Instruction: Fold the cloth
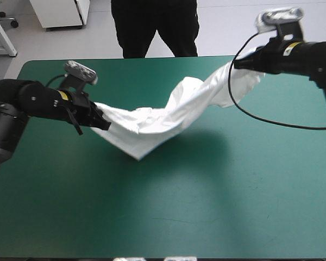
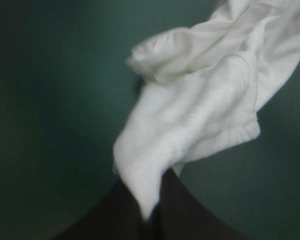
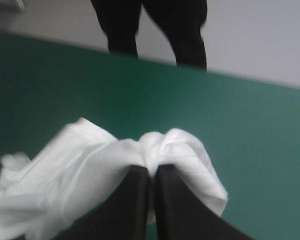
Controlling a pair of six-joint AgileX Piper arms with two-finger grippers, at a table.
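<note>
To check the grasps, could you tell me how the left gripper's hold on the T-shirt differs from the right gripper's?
The left gripper pinches a thin tapering corner of the T-shirt; the right gripper clamps a bunched wad. The left is toward the table's left side, the right near its far edge. Both are shut on it, cloth slung between them.

Place: a robotics lab or test room.
Bench: one table (image 1: 125,58) under a plain teal-green cover (image 1: 206,206).
Machines: a black left arm (image 1: 27,100) and right arm (image 1: 309,57) reach over it, holding a T-shirt (image 1: 168,117) between them.
Surroundings: pale bare floor (image 1: 233,27), a white cabinet (image 1: 60,13) and a wheeled base (image 1: 10,22) beyond the far edge.
</note>
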